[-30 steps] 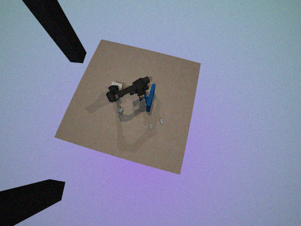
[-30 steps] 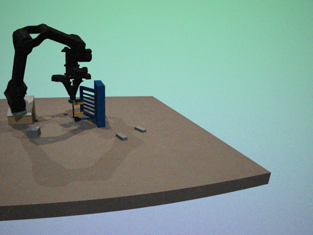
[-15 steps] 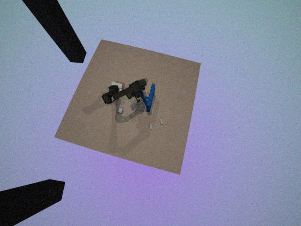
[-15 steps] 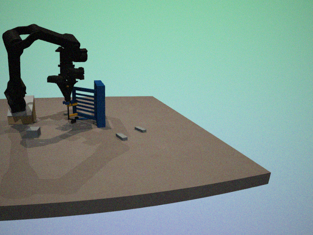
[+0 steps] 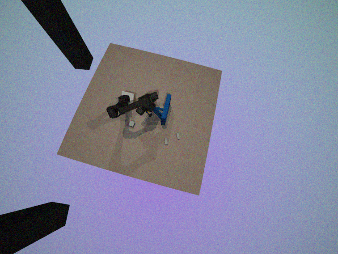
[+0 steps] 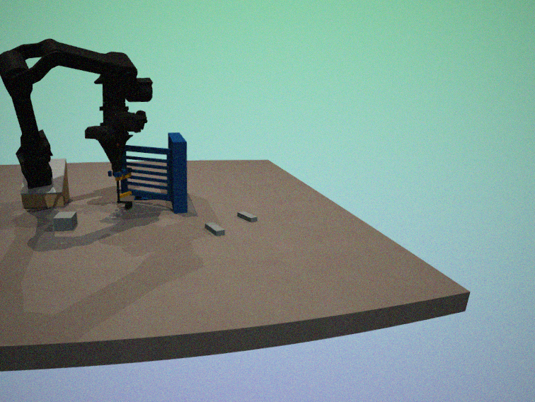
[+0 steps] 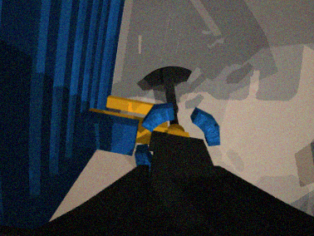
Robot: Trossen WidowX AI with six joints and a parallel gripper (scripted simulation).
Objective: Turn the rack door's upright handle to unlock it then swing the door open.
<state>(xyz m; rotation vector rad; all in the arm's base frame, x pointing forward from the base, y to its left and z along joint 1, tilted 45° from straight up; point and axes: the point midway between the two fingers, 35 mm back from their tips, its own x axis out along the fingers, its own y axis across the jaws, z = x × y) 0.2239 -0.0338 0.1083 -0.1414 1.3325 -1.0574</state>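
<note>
The slatted blue door (image 6: 148, 149) (image 7: 64, 54) stands part-way open from its blue frame (image 5: 166, 107) (image 6: 177, 173), swung toward the arm's side. The dark upright handle (image 6: 118, 190) (image 7: 169, 95) stands at the door's free edge, with orange brackets (image 7: 129, 105) and a wide dark foot. My gripper (image 6: 117, 170) (image 7: 178, 174) points down and is shut on the handle's upper part. Blue curved pieces (image 7: 206, 128) flank the grip. My fingertips are partly hidden, and the handle's exact turn is hard to tell.
A grey block (image 5: 132, 123) (image 6: 64, 221) lies on the table (image 5: 180, 166) (image 6: 302, 280) near the arm's pale base (image 5: 128, 94) (image 6: 59, 170). Two small grey bars (image 5: 177, 136) (image 5: 165, 141) (image 6: 246, 216) (image 6: 214, 228) lie beyond the frame's near end.
</note>
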